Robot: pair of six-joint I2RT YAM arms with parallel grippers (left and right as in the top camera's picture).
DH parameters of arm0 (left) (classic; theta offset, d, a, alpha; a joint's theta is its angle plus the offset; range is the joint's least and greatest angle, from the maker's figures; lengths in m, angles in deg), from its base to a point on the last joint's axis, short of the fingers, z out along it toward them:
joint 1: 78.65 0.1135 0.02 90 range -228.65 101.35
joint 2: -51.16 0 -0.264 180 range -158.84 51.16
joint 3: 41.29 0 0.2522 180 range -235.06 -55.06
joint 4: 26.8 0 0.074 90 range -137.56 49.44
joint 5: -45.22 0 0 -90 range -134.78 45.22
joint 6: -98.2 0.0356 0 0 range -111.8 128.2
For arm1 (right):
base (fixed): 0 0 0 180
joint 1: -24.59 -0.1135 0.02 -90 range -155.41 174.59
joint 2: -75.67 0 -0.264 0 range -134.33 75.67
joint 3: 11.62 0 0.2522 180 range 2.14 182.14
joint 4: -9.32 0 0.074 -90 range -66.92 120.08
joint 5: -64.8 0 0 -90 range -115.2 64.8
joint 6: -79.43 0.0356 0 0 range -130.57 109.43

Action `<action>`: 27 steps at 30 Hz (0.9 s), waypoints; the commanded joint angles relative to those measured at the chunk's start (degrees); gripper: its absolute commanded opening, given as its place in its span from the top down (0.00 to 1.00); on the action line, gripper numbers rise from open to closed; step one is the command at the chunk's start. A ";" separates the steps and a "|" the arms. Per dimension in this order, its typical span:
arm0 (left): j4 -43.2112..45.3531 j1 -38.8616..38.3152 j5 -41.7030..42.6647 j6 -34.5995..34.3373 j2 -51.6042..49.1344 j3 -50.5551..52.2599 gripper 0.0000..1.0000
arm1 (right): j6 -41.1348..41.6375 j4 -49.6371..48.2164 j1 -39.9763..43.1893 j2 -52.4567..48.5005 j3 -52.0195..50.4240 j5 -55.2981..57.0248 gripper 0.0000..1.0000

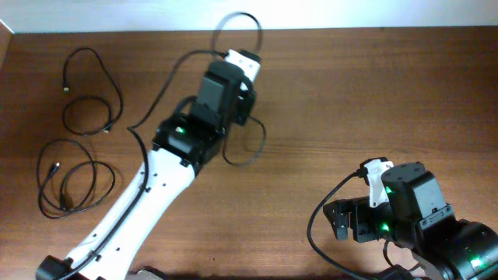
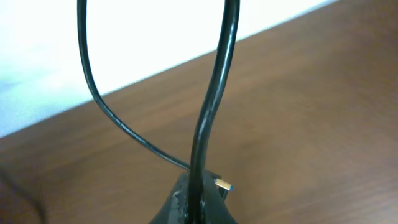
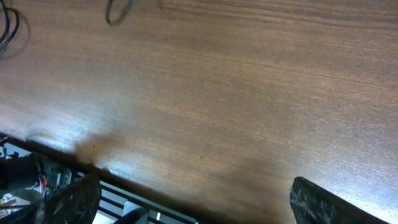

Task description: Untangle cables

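My left gripper (image 1: 246,71) is over the back middle of the table. In the left wrist view it (image 2: 199,202) is shut on a thin black cable (image 2: 214,93) that rises from the jaws and curves back down. A small plug end (image 2: 224,185) sticks out beside the fingers. From above, this cable (image 1: 258,140) loops around the wrist. Two more cables lie apart at the left: a far one (image 1: 89,97) and a near one (image 1: 66,180). My right gripper (image 1: 344,222) rests open near the front right; between its fingers (image 3: 199,208) is only bare wood.
The wooden table (image 1: 373,101) ends at a white wall along the back. The left arm's white link (image 1: 148,202) runs diagonally from the front left. The table's front edge (image 3: 155,193) shows just below my right gripper.
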 commanded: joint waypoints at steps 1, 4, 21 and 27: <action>3.72 6.27 -4.22 0.31 1.31 -0.94 1.00 | -0.15 -0.02 0.04 0.17 0.09 0.52 0.04; 6.93 14.29 -4.20 0.31 1.31 -0.94 1.00 | -0.13 -0.24 0.04 0.17 0.09 0.74 0.04; 15.39 28.96 -4.17 5.68 -24.17 -0.94 1.00 | -0.11 -1.31 0.04 0.17 0.09 1.40 0.04; 15.41 28.94 -3.87 5.44 -32.02 -0.94 0.85 | -0.11 -1.29 0.04 0.17 0.09 1.40 0.04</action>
